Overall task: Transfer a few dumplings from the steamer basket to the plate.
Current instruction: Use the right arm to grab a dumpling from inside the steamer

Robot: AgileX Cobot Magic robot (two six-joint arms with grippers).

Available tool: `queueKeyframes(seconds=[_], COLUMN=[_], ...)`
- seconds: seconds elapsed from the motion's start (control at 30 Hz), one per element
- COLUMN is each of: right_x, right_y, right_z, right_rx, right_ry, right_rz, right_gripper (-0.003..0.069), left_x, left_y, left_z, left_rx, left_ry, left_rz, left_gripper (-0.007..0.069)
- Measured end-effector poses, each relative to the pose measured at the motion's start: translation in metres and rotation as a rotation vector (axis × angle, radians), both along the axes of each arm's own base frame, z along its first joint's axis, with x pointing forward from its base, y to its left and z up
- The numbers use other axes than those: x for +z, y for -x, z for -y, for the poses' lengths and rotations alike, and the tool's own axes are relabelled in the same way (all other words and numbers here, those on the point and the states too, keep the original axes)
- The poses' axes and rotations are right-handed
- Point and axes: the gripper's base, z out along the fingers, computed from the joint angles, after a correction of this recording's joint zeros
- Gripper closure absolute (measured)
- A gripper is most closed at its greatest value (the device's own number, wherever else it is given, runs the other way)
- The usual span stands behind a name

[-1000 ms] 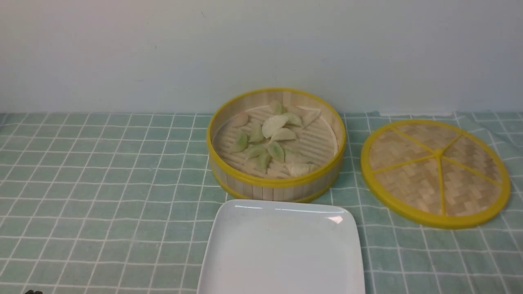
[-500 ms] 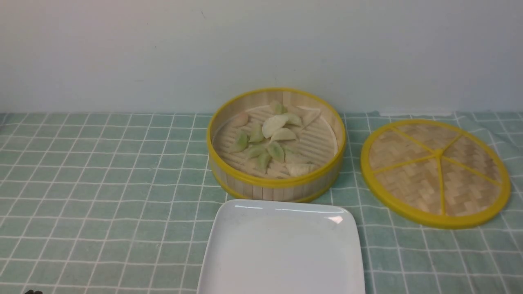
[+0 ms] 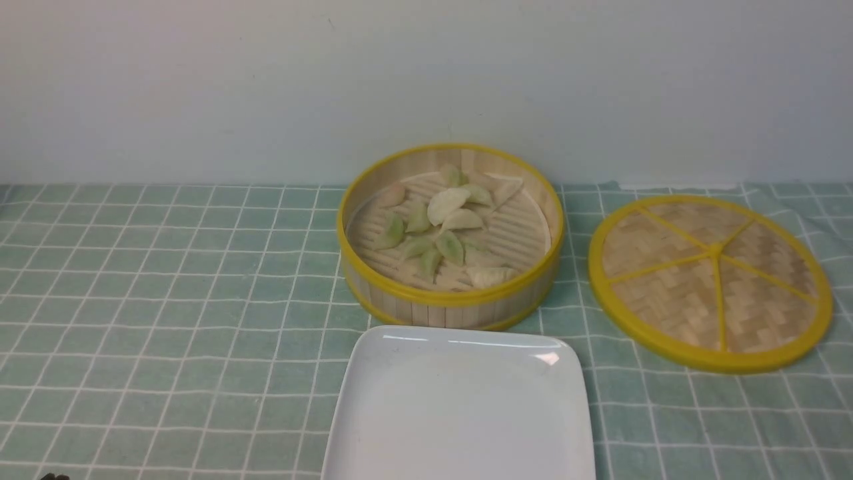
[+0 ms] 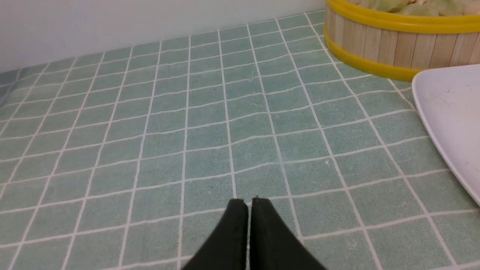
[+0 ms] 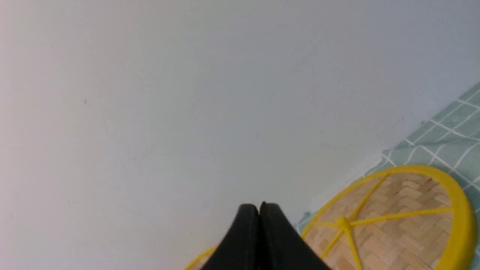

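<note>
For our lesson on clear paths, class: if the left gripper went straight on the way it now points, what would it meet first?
Probably the bare checked cloth ahead of the shut left gripper; its height and tilt are hard to judge.

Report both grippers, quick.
Left gripper: closed, fingers together, holding nothing.
Right gripper: closed, fingers together, holding nothing.

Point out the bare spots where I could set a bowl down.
Widest: the checked cloth left of the steamer basket and white plate. The plate's visible surface is bare too. A smaller patch lies between the plate's right edge and the woven lid. Crowded: the basket's middle, where dumplings cluster.
</note>
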Motion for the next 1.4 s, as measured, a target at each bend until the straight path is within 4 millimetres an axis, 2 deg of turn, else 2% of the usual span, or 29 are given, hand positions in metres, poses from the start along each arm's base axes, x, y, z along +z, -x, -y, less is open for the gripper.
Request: queueKeyframes(seconds=[0.17, 0.23, 0.27, 0.3, 0.37, 0.43, 0.47, 0.5, 0.57, 0.63, 0.67, 0.7, 0.73, 0.77, 0.8, 0.83, 0.87, 0.93, 1.1, 1.17, 1.2, 1.23, 1.27, 1.4], right_x=[0.005, 0.017, 0.03, 0.029, 0.081, 0.096, 0.121, 0.131, 0.142, 0.151, 0.155, 0.154, 0.156, 0.155, 0.157, 0.156, 0.156, 0.152, 0.14, 0.136, 0.128, 0.126, 0.115, 0.082], right_y=[0.001, 0.003, 0.006, 0.006, 0.012, 0.011, 0.003, -0.004, -0.016, -0.049, -0.061, -0.08, -0.079, -0.112, -0.122, -0.141, -0.145, -0.183, -0.245, -0.256, -0.274, -0.279, -0.296, -0.328], right_z=[0.004, 0.002, -0.001, -0.002, -0.013, -0.018, -0.026, -0.029, -0.033, -0.04, -0.041, -0.043, -0.043, -0.047, -0.049, -0.053, -0.054, -0.074, -0.13, -0.141, -0.157, -0.161, -0.176, -0.21], right_rx=[-0.026, 0.011, 0.045, 0.053, 0.15, 0.197, 0.281, 0.33, 0.381, 0.521, 0.558, 0.611, 0.618, 0.699, 0.719, 0.759, 0.766, 0.858, 0.978, 1.0, 1.031, 1.038, 1.067, 1.113], right_ry=[-0.13, -0.144, -0.109, -0.108, 0.078, 0.163, 0.272, 0.337, 0.409, 0.564, 0.612, 0.661, 0.674, 0.745, 0.761, 0.787, 0.791, 0.84, 0.929, 0.935, 0.942, 0.944, 0.961, 1.04], right_rz=[0.059, 0.074, 0.086, 0.077, 0.07, 0.018, -0.096, -0.173, -0.257, -0.469, -0.512, -0.582, -0.581, -0.648, -0.653, -0.67, -0.673, -0.691, -0.703, -0.723, -0.75, -0.757, -0.792, -0.919], right_gripper=[0.0669, 0.0669, 0.0669, 0.0669, 0.0669, 0.0669, 0.0669, 0.0669, 0.0669, 0.0669, 0.0669, 0.0669, 0.0669, 0.0669, 0.0669, 0.0669, 0.0669, 0.0669, 0.0669, 0.0669, 0.0668, 0.0667, 0.0664, 0.0646], left_x=[0.0, 0.0, 0.0, 0.0, 0.0, 0.0, 0.0, 0.0, 0.0, 0.0, 0.0, 0.0, 0.0, 0.0, 0.0, 0.0, 0.0, 0.0, 0.0, 0.0, 0.0, 0.0, 0.0, 0.0], left_y=[0.0, 0.0, 0.0, 0.0, 0.0, 0.0, 0.0, 0.0, 0.0, 0.0, 0.0, 0.0, 0.0, 0.0, 0.0, 0.0, 0.0, 0.0, 0.0, 0.0, 0.0, 0.0, 0.0, 0.0], left_z=[0.0, 0.0, 0.0, 0.0, 0.0, 0.0, 0.0, 0.0, 0.0, 0.0, 0.0, 0.0, 0.0, 0.0, 0.0, 0.0, 0.0, 0.0, 0.0, 0.0, 0.0, 0.0, 0.0, 0.0], left_rx=[0.0, 0.0, 0.0, 0.0, 0.0, 0.0, 0.0, 0.0, 0.0, 0.0, 0.0, 0.0, 0.0, 0.0, 0.0, 0.0, 0.0, 0.0, 0.0, 0.0, 0.0, 0.0, 0.0, 0.0], left_ry=[0.0, 0.0, 0.0, 0.0, 0.0, 0.0, 0.0, 0.0, 0.0, 0.0, 0.0, 0.0, 0.0, 0.0, 0.0, 0.0, 0.0, 0.0, 0.0, 0.0, 0.0, 0.0, 0.0, 0.0], left_rz=[0.0, 0.0, 0.0, 0.0, 0.0, 0.0, 0.0, 0.0, 0.0, 0.0, 0.0, 0.0, 0.0, 0.0, 0.0, 0.0, 0.0, 0.0, 0.0, 0.0, 0.0, 0.0, 0.0, 0.0], left_gripper=[0.0631, 0.0631, 0.0631, 0.0631, 0.0631, 0.0631, 0.0631, 0.0631, 0.0631, 0.0631, 0.0631, 0.0631, 0.0631, 0.0631, 0.0631, 0.0631, 0.0631, 0.0631, 0.0631, 0.0631, 0.0631, 0.0631, 0.0631, 0.0631])
